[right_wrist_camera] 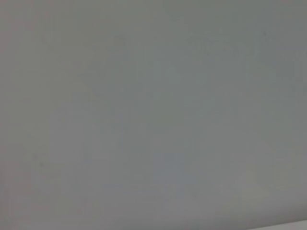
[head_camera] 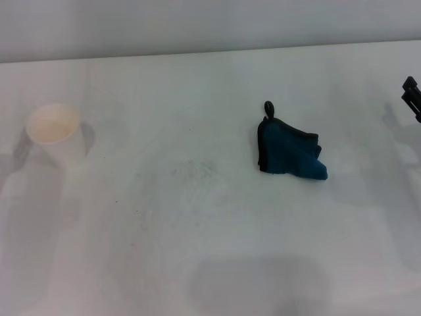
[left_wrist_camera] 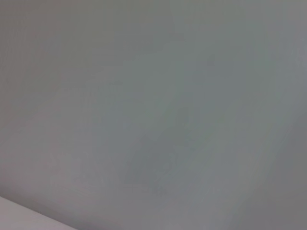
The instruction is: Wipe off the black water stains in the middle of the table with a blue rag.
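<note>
The blue rag lies crumpled on the white table, right of the middle, with its black loop pointing to the far side. No dark blotch shows. Only a faint grey smudge with tiny specks marks the table's middle, left of the rag. My right gripper shows as black tips at the right edge of the head view, well apart from the rag and holding nothing that I can see. My left gripper is out of view. Both wrist views show only a plain pale surface.
A white paper cup stands upright at the far left of the table. The table's far edge meets a grey wall.
</note>
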`<control>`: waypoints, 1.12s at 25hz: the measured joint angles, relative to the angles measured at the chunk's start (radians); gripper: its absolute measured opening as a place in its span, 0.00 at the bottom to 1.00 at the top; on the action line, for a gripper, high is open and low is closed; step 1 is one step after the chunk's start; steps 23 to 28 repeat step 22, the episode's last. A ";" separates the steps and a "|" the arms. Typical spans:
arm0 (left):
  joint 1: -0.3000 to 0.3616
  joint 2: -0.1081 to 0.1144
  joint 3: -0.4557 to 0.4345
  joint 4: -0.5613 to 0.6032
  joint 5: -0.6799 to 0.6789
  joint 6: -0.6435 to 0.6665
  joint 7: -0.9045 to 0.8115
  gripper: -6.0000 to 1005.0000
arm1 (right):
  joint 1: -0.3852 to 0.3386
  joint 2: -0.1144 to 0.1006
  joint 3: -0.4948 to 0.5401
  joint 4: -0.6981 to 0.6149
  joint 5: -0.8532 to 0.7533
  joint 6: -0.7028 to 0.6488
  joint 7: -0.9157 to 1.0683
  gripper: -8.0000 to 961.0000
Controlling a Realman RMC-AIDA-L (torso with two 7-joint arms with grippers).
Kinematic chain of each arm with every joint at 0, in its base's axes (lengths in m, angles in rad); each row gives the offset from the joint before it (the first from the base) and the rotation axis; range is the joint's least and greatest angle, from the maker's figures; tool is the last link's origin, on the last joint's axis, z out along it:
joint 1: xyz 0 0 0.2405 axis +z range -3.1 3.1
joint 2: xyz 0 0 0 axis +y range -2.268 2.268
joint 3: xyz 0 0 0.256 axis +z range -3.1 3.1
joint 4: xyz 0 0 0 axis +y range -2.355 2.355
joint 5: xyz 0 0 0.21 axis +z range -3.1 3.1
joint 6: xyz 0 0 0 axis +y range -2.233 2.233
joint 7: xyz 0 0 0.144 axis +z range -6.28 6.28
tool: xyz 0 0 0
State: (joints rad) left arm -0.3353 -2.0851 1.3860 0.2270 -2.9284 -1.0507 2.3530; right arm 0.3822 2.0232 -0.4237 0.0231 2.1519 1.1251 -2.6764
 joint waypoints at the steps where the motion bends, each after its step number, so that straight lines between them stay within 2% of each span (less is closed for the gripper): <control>1: 0.000 0.000 0.000 0.000 0.000 0.000 0.000 0.89 | -0.001 0.000 0.001 0.000 0.002 0.000 0.000 0.89; 28: -0.017 0.001 -0.027 -0.009 0.000 -0.005 0.000 0.88 | 0.006 -0.002 0.010 -0.003 0.005 -0.007 0.003 0.89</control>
